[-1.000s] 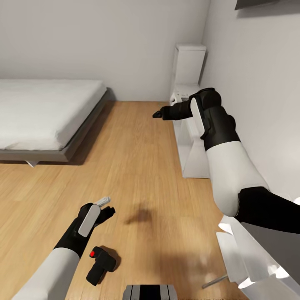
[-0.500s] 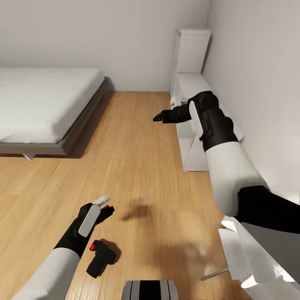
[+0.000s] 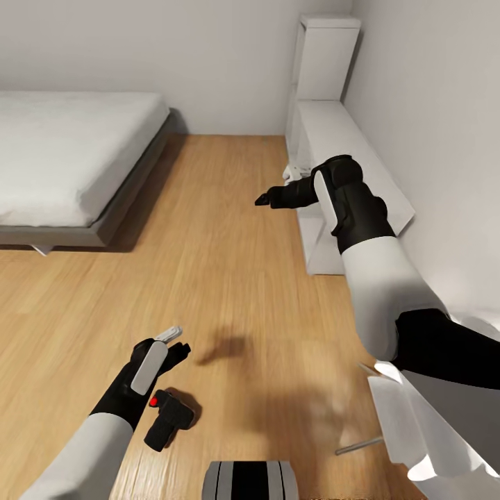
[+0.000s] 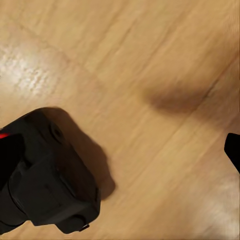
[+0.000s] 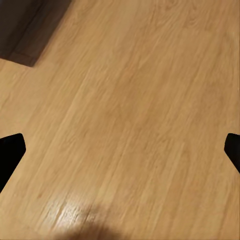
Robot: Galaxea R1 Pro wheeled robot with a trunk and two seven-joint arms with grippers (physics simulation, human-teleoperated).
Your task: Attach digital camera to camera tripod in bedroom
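**Camera on the floor, not yet picked up**

One bed [image 3: 69,153] at far left. The left gripper [image 3: 179,349] hovers beside the one camera [image 3: 169,419] (red button up), its fingers probably apart, though I cannot tell. The right gripper [image 3: 264,199] is spread wide and empty. One shelf [image 3: 347,149]. Grasping and mounting remain.

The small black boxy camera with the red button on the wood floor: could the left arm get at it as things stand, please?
Probably yes. The small black boxy camera lies on bare floor beside the left pincer, with nothing between them, and the open pincer hangs just above it.
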